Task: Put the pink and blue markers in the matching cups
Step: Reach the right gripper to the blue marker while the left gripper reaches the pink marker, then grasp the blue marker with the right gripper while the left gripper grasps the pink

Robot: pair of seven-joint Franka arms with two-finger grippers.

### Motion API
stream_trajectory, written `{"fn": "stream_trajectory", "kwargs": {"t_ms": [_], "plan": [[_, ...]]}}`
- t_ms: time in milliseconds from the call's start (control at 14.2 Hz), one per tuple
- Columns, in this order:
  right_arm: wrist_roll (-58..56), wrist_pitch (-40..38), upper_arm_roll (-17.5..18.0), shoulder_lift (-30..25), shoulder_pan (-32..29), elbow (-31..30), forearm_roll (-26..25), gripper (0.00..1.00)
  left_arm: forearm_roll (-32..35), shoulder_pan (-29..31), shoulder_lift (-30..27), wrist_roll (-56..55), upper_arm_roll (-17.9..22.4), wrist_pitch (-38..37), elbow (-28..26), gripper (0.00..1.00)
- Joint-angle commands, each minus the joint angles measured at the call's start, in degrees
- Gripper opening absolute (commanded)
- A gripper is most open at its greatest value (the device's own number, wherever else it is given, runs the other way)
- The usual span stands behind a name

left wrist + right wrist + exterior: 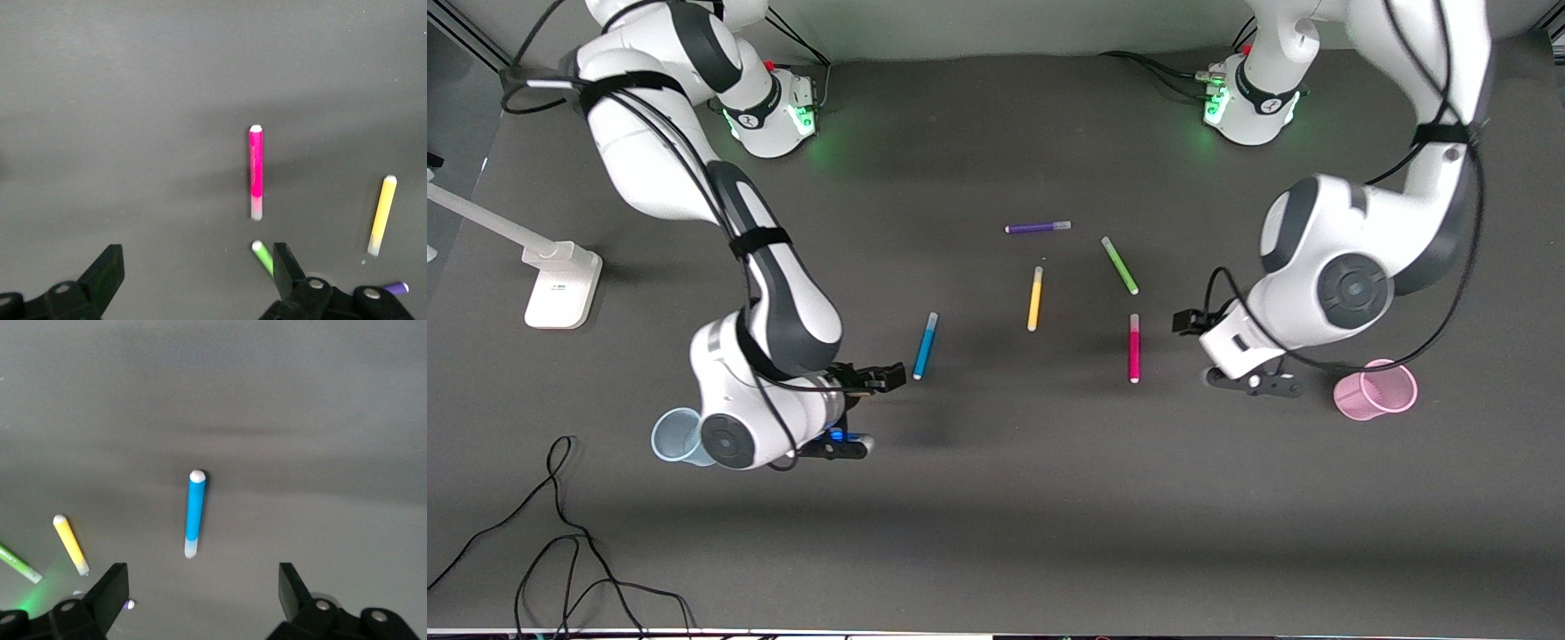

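Observation:
The blue marker [926, 346] lies on the dark table; it also shows in the right wrist view [195, 513]. The pink marker [1135, 348] lies toward the left arm's end; it also shows in the left wrist view [256, 171]. The pale blue cup [673, 436] stands upright, partly hidden by the right arm. The pale pink cup [1376, 389] stands upright beside the left arm's hand. My right gripper [843, 444] [202, 577] is open and empty over the table between the blue cup and the blue marker. My left gripper [1249, 382] [198, 257] is open and empty between the pink marker and the pink cup.
A yellow pen [1035, 299], a green pen [1120, 265] and a purple pen [1038, 228] lie mid-table, farther from the camera than the two markers. A white stand [560, 284] sits beside the right arm. Black cables [560, 533] trail near the front edge.

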Motion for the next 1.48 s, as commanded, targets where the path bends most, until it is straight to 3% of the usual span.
{"fn": "stream_trajectory", "kwargs": {"t_ms": [0,494,846,1269,1410], "plan": [[3.6,1.8,0.2,4.7,1.0,3.0,1.0,0.99,-3.1,-2.0,2.1,-2.0,0.8,6.8,-2.3,0.99],[8.1,5.1,0.2,8.9,4.1,2.7,0.9,0.99,-5.0,-6.6,7.4,-2.7,0.6,19.2,-8.0,0.98],[8.2,5.1,0.2,9.6,4.5,2.7,0.9,0.98,-4.3,-9.1,11.2,-4.2,0.7,24.8,-8.6,0.98],[8.6,5.0,0.2,10.1,4.5,2.3,1.0,0.61,-3.8,-9.9,12.9,-3.2,0.8,29.2,-10.6,0.96],[8.7,5.0,0.2,10.2,4.6,2.4,0.9,0.46,-1.1,-9.8,12.6,-3.1,0.8,31.0,-12.6,0.89]]}}
